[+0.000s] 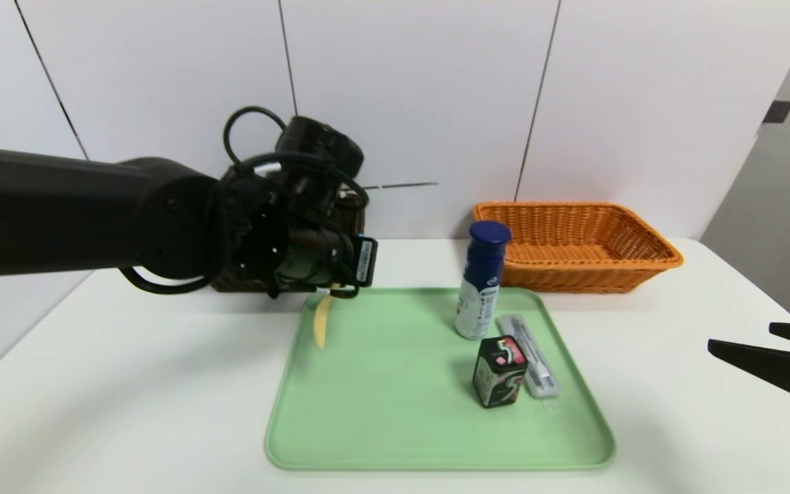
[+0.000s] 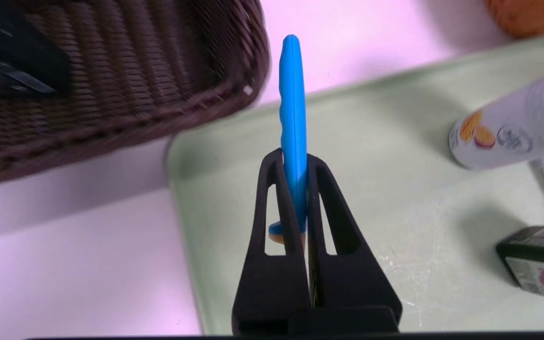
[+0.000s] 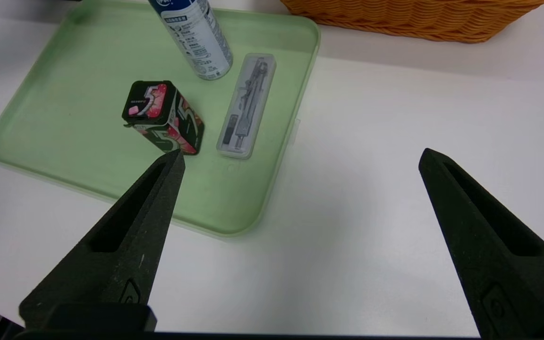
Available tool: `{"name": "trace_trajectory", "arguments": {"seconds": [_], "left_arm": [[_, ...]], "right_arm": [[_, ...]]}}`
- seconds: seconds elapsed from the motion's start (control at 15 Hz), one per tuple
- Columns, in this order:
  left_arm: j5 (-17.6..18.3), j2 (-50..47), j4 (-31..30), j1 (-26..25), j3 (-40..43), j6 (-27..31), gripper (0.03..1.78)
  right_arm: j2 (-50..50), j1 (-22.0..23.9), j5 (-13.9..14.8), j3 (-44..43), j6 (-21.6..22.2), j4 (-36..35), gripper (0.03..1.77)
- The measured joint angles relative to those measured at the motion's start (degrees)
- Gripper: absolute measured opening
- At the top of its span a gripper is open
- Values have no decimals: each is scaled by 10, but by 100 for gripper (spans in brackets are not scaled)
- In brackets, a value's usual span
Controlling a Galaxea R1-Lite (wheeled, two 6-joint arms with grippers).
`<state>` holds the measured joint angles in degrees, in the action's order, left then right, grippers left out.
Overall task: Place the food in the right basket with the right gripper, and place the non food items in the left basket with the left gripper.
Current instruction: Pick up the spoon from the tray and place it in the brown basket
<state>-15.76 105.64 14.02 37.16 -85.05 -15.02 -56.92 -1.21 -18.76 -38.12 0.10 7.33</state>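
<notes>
My left gripper (image 2: 294, 158) is shut on the blue-handled utensil (image 2: 293, 104). Its yellow tip (image 1: 321, 322) hangs above the green tray's (image 1: 395, 412) far left corner, close to the dark brown left basket (image 2: 125, 127). A black thing (image 2: 12, 71) lies in that basket. On the tray's right side stand the white bottle with the blue cap (image 1: 481, 288) and the small dark box (image 1: 499, 370). The flat clear case (image 1: 532, 357) lies beside them. My right gripper (image 1: 741, 336) hangs open over bare table, right of the tray. The orange right basket (image 1: 577, 264) sits at the back right.
The left arm (image 1: 93, 213) reaches across the left of the scene and hides most of the brown basket in the head view. A white wall runs close behind both baskets. The table's right edge lies beyond the orange basket.
</notes>
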Motion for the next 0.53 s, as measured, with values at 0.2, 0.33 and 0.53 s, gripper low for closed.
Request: {"name": "trace_trajectory", "arguments": {"seconds": [0.2,0.33,0.53], "left_arm": [[45,-18,29,-35,-55,3,8],[75,-13,29,-69,-89,16,8],[82,13,25,-109,-136,22,8]], "right_arm": [[4,-2,1,-1,0,0,171],[8,-2,1,-1,0,0,171],[13,-2,1,0,1,0,171]]}}
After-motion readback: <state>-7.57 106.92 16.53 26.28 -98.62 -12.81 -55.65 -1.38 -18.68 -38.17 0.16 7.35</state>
